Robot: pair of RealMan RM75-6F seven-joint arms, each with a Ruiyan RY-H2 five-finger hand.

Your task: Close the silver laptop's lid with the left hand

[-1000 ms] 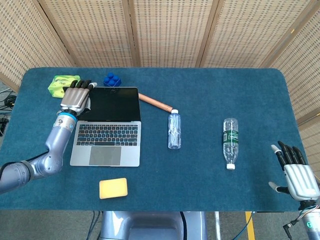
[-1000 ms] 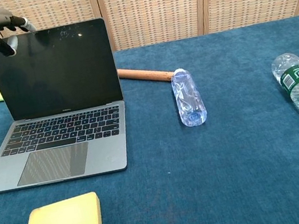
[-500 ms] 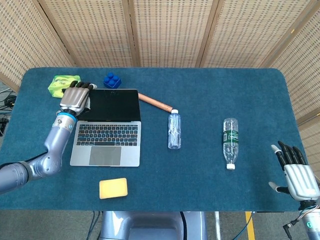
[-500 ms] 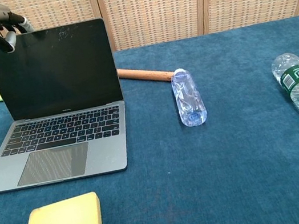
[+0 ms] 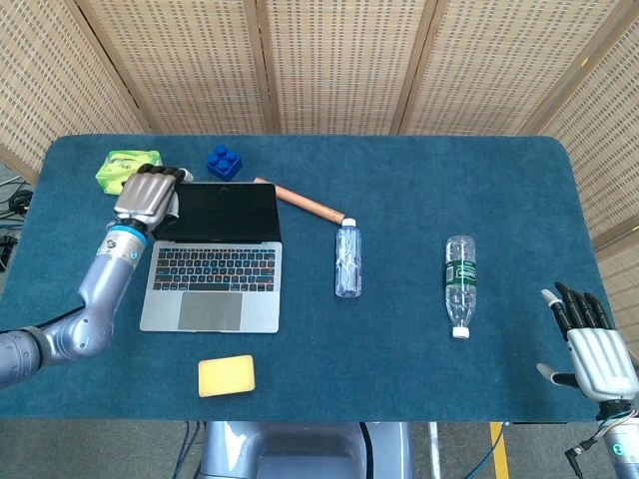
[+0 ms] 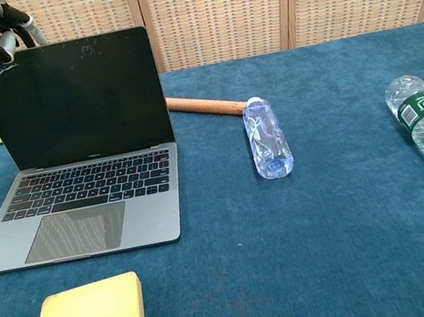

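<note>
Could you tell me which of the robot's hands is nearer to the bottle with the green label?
Right. The right hand hangs off the table's near right corner, beside the green-label bottle; the left hand is across the table at the laptop lid.

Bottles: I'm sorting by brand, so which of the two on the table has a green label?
The bottle nearer the right hand, bottle with the green label; the clear bottle beside the laptop shows none.

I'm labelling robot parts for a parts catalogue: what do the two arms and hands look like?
The left hand has a silver ribbed back and black fingers, with a blue wrist ring on a rounded grey metallic arm. The right hand matches it, and a cable hangs near its wrist.
</note>
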